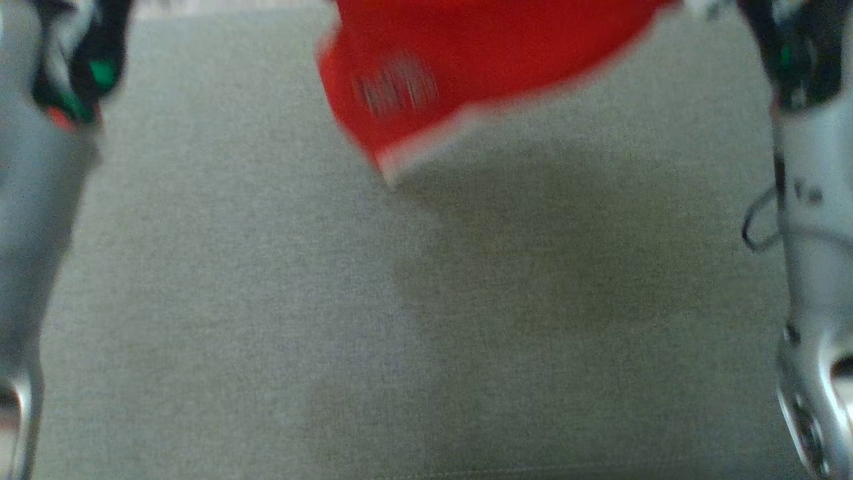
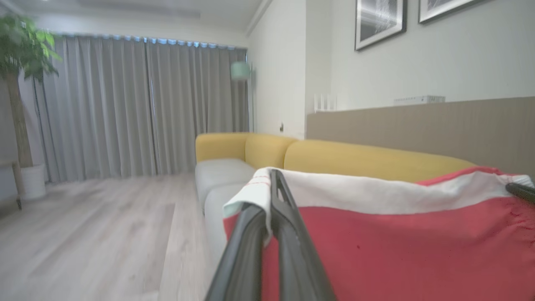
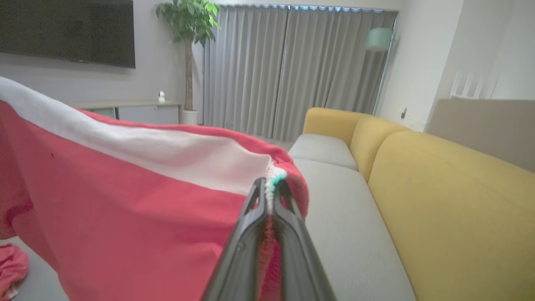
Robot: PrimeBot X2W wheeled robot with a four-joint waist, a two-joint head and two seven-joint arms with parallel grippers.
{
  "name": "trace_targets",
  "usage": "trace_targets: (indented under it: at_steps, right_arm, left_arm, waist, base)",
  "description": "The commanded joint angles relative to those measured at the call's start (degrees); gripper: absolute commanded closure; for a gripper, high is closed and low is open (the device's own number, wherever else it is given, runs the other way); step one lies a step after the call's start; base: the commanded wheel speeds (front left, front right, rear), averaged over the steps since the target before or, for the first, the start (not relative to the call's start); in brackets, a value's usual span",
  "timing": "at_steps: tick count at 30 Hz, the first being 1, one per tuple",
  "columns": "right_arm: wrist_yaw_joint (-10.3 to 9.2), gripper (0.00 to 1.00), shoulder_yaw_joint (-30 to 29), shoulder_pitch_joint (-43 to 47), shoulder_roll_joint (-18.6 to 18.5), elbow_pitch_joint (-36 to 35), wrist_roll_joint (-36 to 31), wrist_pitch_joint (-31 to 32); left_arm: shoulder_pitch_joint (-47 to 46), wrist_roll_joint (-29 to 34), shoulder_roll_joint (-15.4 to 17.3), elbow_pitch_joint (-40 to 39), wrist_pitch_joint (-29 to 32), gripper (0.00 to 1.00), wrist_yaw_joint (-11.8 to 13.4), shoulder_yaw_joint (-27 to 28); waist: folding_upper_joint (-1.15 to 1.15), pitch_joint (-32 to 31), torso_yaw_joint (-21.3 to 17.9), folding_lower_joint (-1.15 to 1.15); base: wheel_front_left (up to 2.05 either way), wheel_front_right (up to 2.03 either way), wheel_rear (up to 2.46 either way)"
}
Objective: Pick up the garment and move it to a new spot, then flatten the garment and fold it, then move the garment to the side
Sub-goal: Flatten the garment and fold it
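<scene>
The garment (image 1: 466, 67) is red with a white band and a blurred print. It hangs above the grey sofa seat (image 1: 266, 300) at the top of the head view, its lowest corner just off the cushion. In the left wrist view my left gripper (image 2: 267, 196) is shut on a corner of the white band of the garment (image 2: 397, 251). My right gripper (image 3: 269, 186) is shut on the opposite top edge of the garment (image 3: 125, 209), at a white and teal seam. The cloth is stretched between the two grippers. A red fold (image 3: 12, 267) lies on the seat at the lower left.
My pale forearms (image 1: 40, 167) (image 1: 813, 200) frame the seat on both sides. The yellow backrest (image 3: 451, 200) runs along the sofa's right side. Wooden floor (image 2: 83, 242), a potted plant (image 2: 21, 62), grey curtains (image 2: 146, 108) and a low cabinet (image 3: 125, 110) lie beyond.
</scene>
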Motion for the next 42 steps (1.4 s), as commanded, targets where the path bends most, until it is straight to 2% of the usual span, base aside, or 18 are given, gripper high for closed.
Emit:
trace_targets:
  at_steps: [1,3,5,11,16,21,25,31,42]
  right_arm:
    - [0.43,1.0,0.38,-4.34,2.15,1.71,-1.64,-3.0]
    - [0.43,1.0,-1.43,-10.59,4.42,10.02,-4.24,-8.9]
    - [0.43,1.0,-2.39,-12.93,5.32,14.12,-5.51,-12.14]
    - [0.43,1.0,-1.18,-12.63,6.29,22.94,-5.06,-19.25]
    - [0.43,1.0,0.05,-9.1,6.42,26.77,-3.59,-24.24]
    - [0.43,1.0,0.57,-4.92,6.47,27.7,-1.75,-27.5]
    - [0.43,1.0,1.49,0.14,6.49,26.31,-0.64,-29.63]
    - [0.43,1.0,0.73,11.44,6.39,20.25,0.6,-31.46]
    - [0.43,1.0,-4.76,40.49,6.48,-0.76,-0.3,-28.08]
  left_arm:
    - [-5.75,2.06,1.51,0.87,-2.41,1.0,-0.91,2.31]
    - [-11.62,4.34,-0.43,6.55,-7.96,1.0,-3.0,1.86]
    - [-13.54,5.06,-1.8,9.41,-10.55,1.0,-4.37,1.11]
    - [-12.26,3.87,-4.73,13.4,-15.03,1.0,-7.55,-0.94]
    - [-7.37,2.19,-4.77,11.78,-18.82,1.0,-8.63,-1.33]
    - [-0.97,1.23,-3.66,8.97,-22.09,1.0,-9.04,-1.68]
    - [6.07,0.55,-2.27,5.14,-24.61,1.0,-8.95,-1.59]
    - [19.8,0.05,-0.35,-3.45,-26.67,1.0,-7.05,-0.95]
    - [46.64,1.85,2.47,-21.01,-27.11,1.0,-0.06,-2.93]
  waist:
    - [0.0,2.74,-0.9,-0.03]
    - [0.0,4.51,-0.56,-0.03]
    - [0.0,6.31,-0.01,-0.03]
    - [0.0,13.89,1.39,-0.03]
    - [0.0,18.23,1.87,-0.03]
    - [0.0,18.28,1.74,-0.03]
    - [0.0,16.44,1.72,-0.03]
    - [0.0,10.61,2.17,-0.03]
    - [0.0,-4.12,2.87,-0.03]
  base:
    - [0.0,0.0,0.0]
    - [0.0,0.0,0.0]
    - [0.0,0.0,0.0]
    - [0.0,0.0,0.0]
    - [0.0,0.0,0.0]
    - [0.0,0.0,0.0]
    - [0.0,0.0,0.0]
    - [0.0,0.0,0.0]
    - [0.0,0.0,0.0]
